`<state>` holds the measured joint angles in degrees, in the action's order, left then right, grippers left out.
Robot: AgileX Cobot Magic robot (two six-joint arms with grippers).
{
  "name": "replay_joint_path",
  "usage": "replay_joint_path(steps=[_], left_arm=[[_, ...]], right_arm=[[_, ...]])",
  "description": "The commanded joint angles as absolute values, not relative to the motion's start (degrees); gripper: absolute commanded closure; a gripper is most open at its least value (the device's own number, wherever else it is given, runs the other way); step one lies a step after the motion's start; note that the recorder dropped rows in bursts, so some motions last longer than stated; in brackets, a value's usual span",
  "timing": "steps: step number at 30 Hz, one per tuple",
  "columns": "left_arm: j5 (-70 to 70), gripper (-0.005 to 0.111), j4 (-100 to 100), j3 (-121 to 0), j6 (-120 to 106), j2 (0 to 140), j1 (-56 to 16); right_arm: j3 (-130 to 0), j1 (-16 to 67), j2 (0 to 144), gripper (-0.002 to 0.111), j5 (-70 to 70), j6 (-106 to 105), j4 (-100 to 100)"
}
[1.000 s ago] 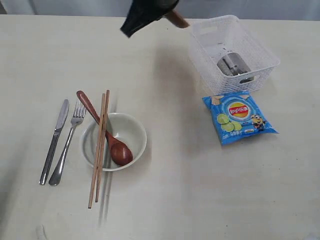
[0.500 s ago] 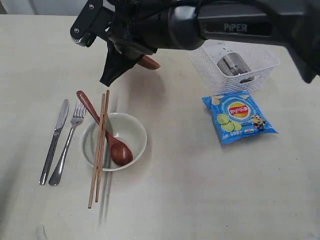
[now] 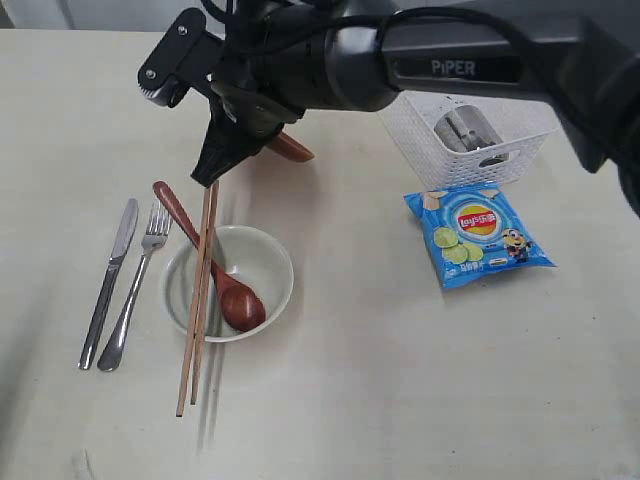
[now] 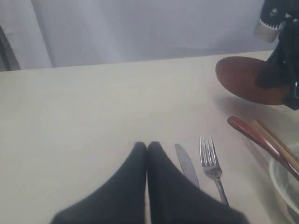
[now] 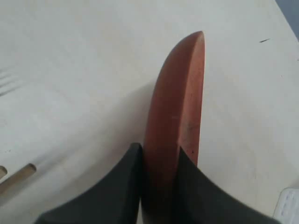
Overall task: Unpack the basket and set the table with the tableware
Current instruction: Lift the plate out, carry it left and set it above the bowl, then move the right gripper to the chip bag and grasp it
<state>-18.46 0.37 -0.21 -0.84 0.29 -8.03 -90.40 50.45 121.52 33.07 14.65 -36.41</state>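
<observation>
Over the table (image 3: 400, 380), I judged myself mid-placement: the plate (image 3: 292, 148) hung steeply tilted just beyond the bowl (image 3: 275, 262), free rim pointing away from it, my right hand (image 5: 158, 150) clamped on its rim and left hand (image 4: 147, 148) clenched empty, so next came levelling and lowering.

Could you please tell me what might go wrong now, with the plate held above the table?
The right claw pinches the plate by its rim only, so it may slip or swing. The claw hangs near the chopsticks lying across the bowl; lowering there could knock them off.
</observation>
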Motion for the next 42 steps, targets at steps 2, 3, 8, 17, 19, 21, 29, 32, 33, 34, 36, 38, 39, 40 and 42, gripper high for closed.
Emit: replay_joint_path(steps=[2, 3, 8, 17, 19, 21, 29, 32, 33, 34, 36, 38, 39, 40, 42], left_arm=[[-18.38, 0.107, 0.0, 0.0, -0.6, 0.0, -7.86], [-18.38, 0.107, 0.0, 0.0, -0.6, 0.0, -7.86], [-18.38, 0.107, 0.0, 0.0, -0.6, 0.0, -7.86], [-18.38, 0.107, 0.0, 0.0, -0.6, 0.0, -7.86], [-18.38, 0.107, 0.0, 0.0, -0.6, 0.0, -7.86], [-18.38, 0.107, 0.0, 0.0, -0.6, 0.0, -7.86], [-18.38, 0.107, 0.0, 0.0, -0.6, 0.0, -7.86], [-18.38, 0.107, 0.0, 0.0, -0.6, 0.0, -7.86], [-18.38, 0.107, 0.0, 0.0, -0.6, 0.0, -7.86], [-18.38, 0.107, 0.0, 0.0, -0.6, 0.0, -7.86], [-18.38, 0.107, 0.0, 0.0, -0.6, 0.0, -7.86], [-18.38, 0.107, 0.0, 0.0, -0.6, 0.0, -7.86], [-18.38, 0.107, 0.0, 0.0, -0.6, 0.0, -7.86], [-18.38, 0.107, 0.0, 0.0, -0.6, 0.0, -7.86], [-18.38, 0.107, 0.0, 0.0, -0.6, 0.0, -7.86]], right_arm=[[-90.56, 50.43, 122.91, 0.109, 34.59, 14.07, -36.67], [-90.56, 50.43, 123.06, 0.109, 34.7, 14.07, -36.67], [-90.56, 50.43, 123.02, 0.106, 34.81, 13.92, -36.67], [-90.56, 50.43, 123.02, 0.064, 34.95, 14.06, -36.32], [-90.56, 50.43, 123.02, 0.065, 34.98, 14.06, -36.32], [-90.56, 50.43, 123.02, 0.065, 35.08, 14.06, -36.32], [-90.56, 50.43, 122.07, 0.065, 37.42, 15.31, -36.0], [-90.56, 49.61, 121.17, 0.065, 39.37, 19.09, -35.04], [-90.56, 48.94, 120.68, 0.067, 39.8, 19.34, -33.19], [-90.56, 48.11, 120.15, 0.07, 40.27, 19.21, -30.18], [-90.56, 45.16, 118.08, 0.075, 44.07, 13.85, -20.14], [-90.45, 42.57, 115.38, 0.072, 51.79, 7.94, -14.24], [-89.41, 41.05, 112.73, 0.069, 55.95, 7.6, -14.11], [-88.07, 40.15, 110.96, 0.067, 56.94, 7.6, -14.11], [-80.42, 37.04, 103.66, 0.064, 57.42, 9.95, -14.06]])
